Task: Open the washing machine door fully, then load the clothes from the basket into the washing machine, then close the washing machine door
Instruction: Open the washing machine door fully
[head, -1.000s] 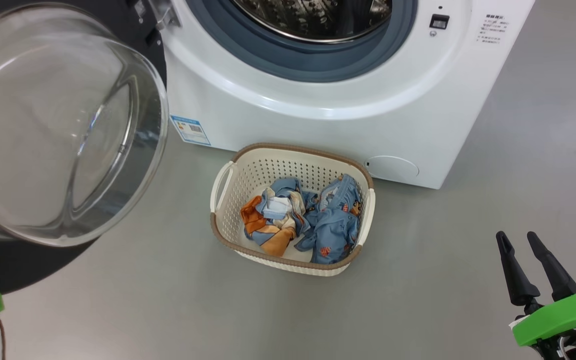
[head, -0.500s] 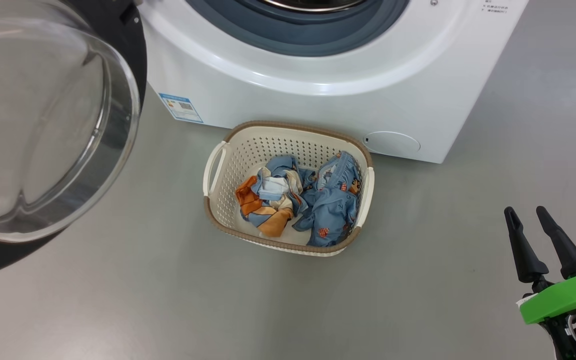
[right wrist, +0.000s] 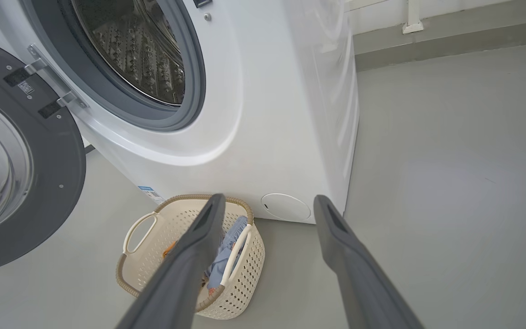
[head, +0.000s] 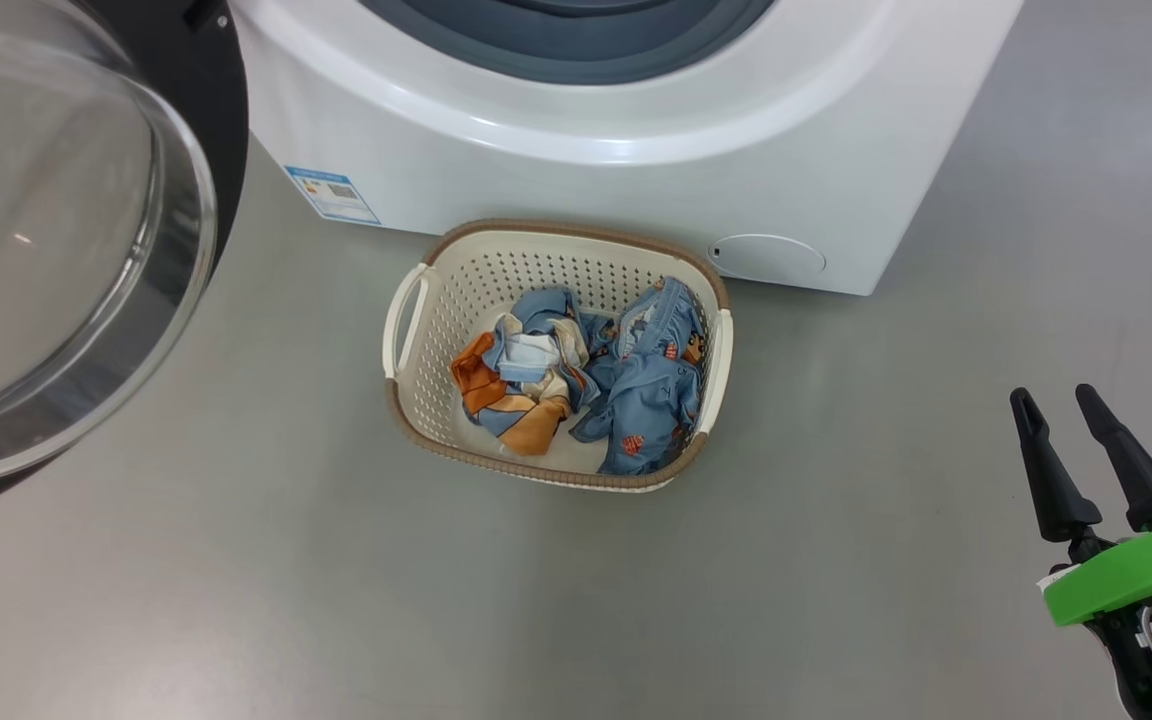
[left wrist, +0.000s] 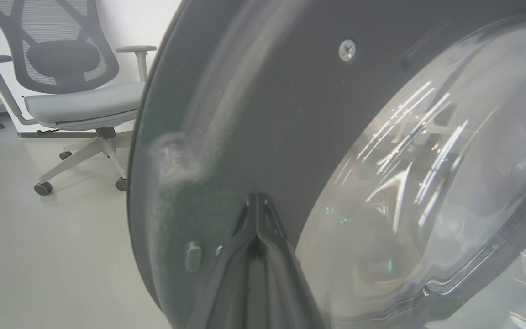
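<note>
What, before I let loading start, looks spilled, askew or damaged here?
Nothing serious. The clothes all lie inside the basket, which stands upright on the floor before the washing machine. The washing machine door hangs open, glass unbroken. Only a pale hazy smear on its dark rim, perhaps a reflection.

Glossy glass door (head: pixel 46 240), perforated plastic basket (head: pixel 436 330), soft cloth clothes (head: pixel 636 400)

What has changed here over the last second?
Mostly the robot's viewpoint: the head camera shifted, so the washing machine, basket and washing machine door slid up and left in that view. Nothing was grasped or released. The clothes lie in the basket as before, the right gripper stays open and empty, and the left gripper stays shut by the door's dark rim.
</note>
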You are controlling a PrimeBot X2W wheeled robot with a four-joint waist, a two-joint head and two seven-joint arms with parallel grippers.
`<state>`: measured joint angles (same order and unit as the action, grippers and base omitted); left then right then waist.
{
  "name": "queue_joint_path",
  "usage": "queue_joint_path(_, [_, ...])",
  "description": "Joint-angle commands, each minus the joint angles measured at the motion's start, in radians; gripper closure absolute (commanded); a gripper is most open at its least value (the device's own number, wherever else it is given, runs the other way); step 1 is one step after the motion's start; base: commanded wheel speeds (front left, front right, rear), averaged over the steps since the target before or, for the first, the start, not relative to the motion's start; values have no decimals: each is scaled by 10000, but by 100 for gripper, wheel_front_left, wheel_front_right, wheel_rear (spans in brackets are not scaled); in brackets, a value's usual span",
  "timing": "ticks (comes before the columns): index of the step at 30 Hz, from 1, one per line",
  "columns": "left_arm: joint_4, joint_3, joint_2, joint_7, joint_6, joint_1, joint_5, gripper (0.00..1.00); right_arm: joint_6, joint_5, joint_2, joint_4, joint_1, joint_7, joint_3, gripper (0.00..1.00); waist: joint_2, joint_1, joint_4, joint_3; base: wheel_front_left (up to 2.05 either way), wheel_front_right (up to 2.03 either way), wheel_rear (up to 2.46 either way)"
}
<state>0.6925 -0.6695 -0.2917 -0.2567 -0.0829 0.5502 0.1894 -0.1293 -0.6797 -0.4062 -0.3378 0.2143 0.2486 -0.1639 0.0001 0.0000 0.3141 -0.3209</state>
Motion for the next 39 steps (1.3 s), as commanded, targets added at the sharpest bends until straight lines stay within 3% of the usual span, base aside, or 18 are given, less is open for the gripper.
queue_joint_path(1, [-97,-350,-847,-51,0,224,-127,100,-14,98,-174,244,41,132,-180,0,-1,0,-36,-76,0,0,0])
queue_joint_path(9, [194,-432,-1067,-51,-248,472,-454,100,-14,109,-294,309,143,132,-227,0,-1,0,-115,-341,0,0,0])
queue_joint_path(25, [809,-896,-1289,-51,-327,760,-657,100,-14,152,-306,298,208,132,-286,0,-1,0,-260,-366,0,0,0])
queue_joint_path(34, [451,-655,-1008,-51,-426,201,-830,100,-14,102,-52,209,27,132,-289,0,-1,0,-209,241,0,0,0])
queue_joint_path(35, [338,-596,-939,-51,-437,90,-829,96,-14,93,-21,197,-2,132,-293,0,-1,0,-198,320,0,0,0])
queue_joint_path(37, [100,-488,-786,-51,-454,-145,-795,71,-14,74,41,168,-67,132,-300,0,-1,0,-175,486,0,0,0])
queue_joint_path(39, [-140,-349,-625,-51,-465,-409,-747,63,-14,54,107,139,-145,132,-310,0,-1,0,-151,677,0,0,0])
